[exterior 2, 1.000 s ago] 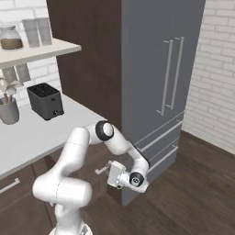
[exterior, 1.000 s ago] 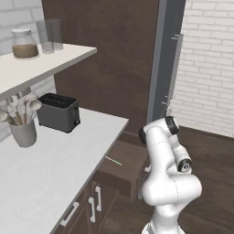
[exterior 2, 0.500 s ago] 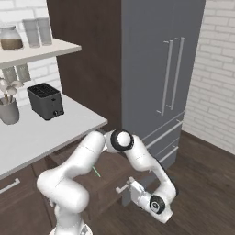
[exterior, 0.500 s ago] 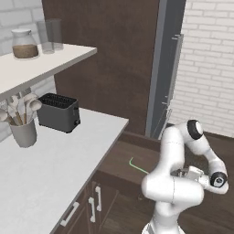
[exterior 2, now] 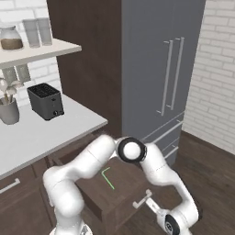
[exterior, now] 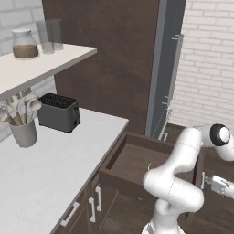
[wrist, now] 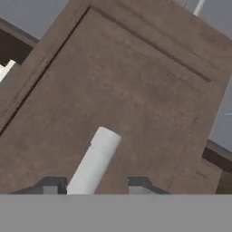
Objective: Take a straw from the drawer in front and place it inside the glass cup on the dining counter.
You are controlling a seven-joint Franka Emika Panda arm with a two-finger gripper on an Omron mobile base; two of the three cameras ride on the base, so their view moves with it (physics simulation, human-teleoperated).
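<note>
End effector (wrist: 93, 188) straddles handle (wrist: 94, 161); bent straw (exterior 2: 107, 177) possibly flat in drawer (exterior 2: 98, 195).

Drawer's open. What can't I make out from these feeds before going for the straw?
- Straw: in the right base view, too thin to tell how it lies in the drawer; in the left base view the arm covers most of it.
- End effector: in the hand view, fingertips apart at the bottom, so its hold on the handle is unclear.

The drawer (exterior: 137, 157) stands pulled open, dark brown wood; the straw (exterior 2: 107, 178), thin, light green, seemingly bent, lies inside it.
</note>
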